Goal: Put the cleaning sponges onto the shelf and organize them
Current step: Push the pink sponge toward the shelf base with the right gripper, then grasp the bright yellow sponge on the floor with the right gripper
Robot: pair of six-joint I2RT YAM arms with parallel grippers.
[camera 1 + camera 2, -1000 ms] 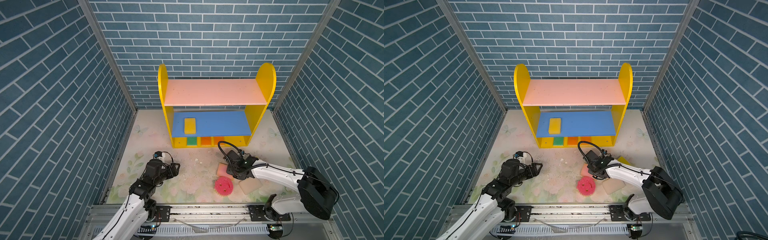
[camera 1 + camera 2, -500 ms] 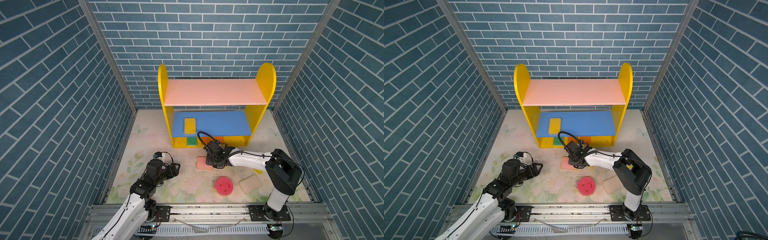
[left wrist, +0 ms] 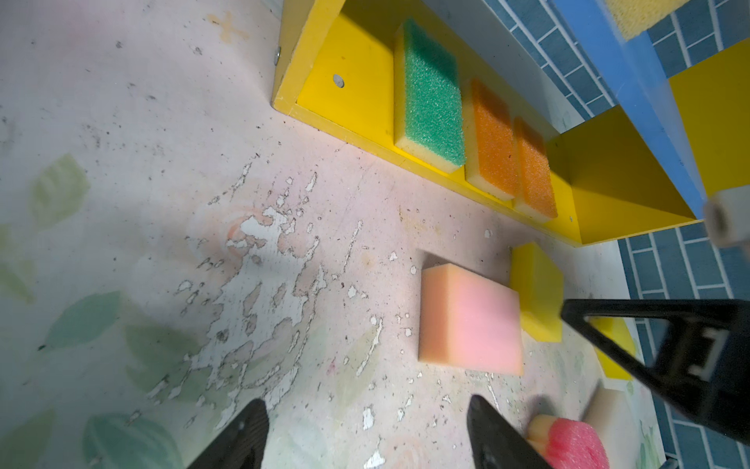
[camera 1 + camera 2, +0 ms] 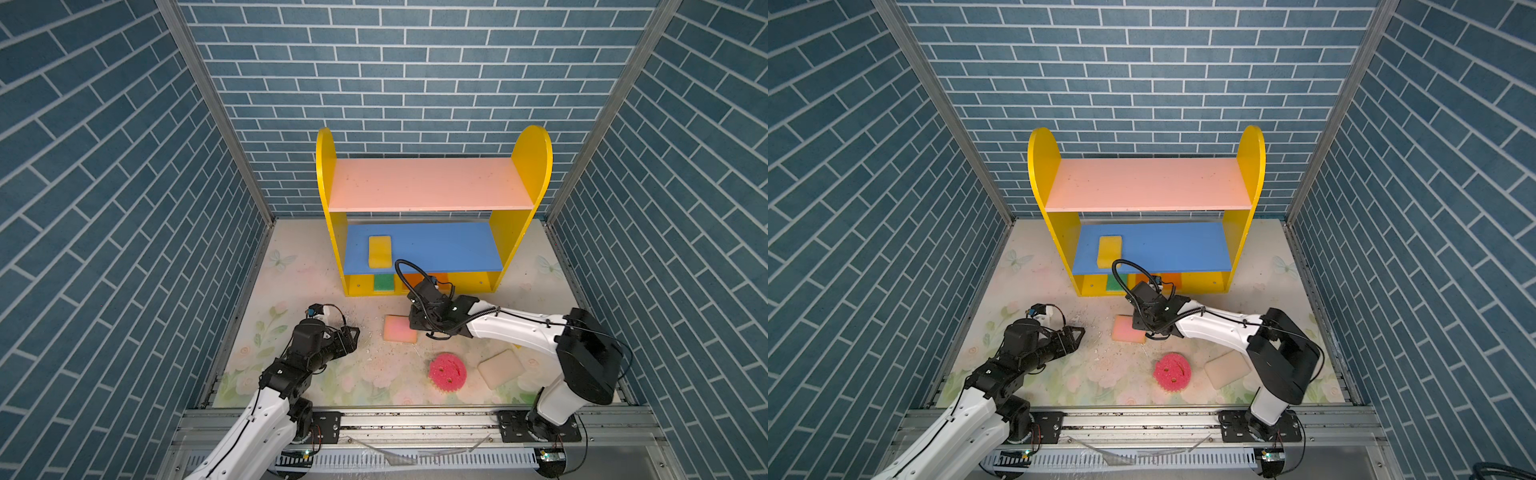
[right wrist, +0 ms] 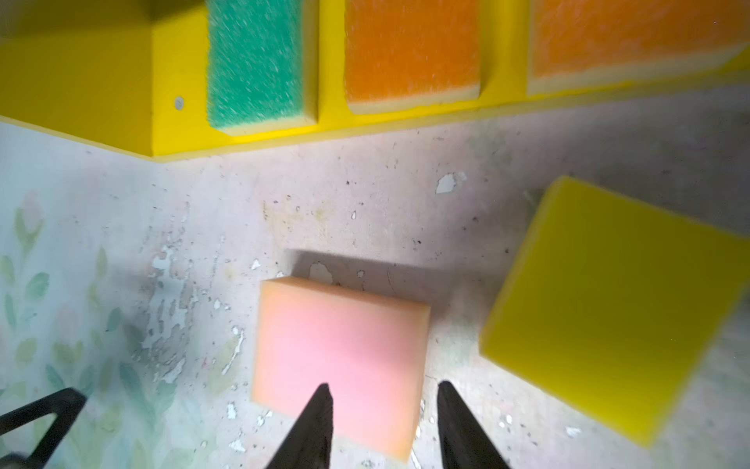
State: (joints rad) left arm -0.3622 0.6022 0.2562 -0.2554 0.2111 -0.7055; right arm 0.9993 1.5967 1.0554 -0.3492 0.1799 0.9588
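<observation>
The shelf [image 4: 428,183] stands at the back. A yellow sponge [image 4: 380,251] lies on its blue board. A green sponge [image 3: 432,93] and two orange sponges [image 3: 491,138] sit on the yellow base. A pink sponge [image 4: 400,328] [image 5: 345,349] lies flat on the floor before the shelf. My right gripper [image 5: 383,387] [image 4: 417,326] hovers open over its near edge, one fingertip above the sponge and one beside it. My left gripper [image 3: 365,406] [image 4: 353,334] is open and empty, left of the pink sponge. A round pink smiley sponge [image 4: 447,371] and a cream sponge [image 4: 500,368] lie near the front.
A yellow sponge [image 5: 608,300] [image 3: 535,292] lies on the floor close beside the pink one, under my right arm in both top views. Brick walls [image 4: 124,208] close in both sides and the back. The floor mat [image 4: 291,270] is worn and flaky.
My right arm swung left from beside the smiley sponge, bringing the pink sponge to the floor before the shelf. Its jaws stand as wide as before. The left arm stayed still.
</observation>
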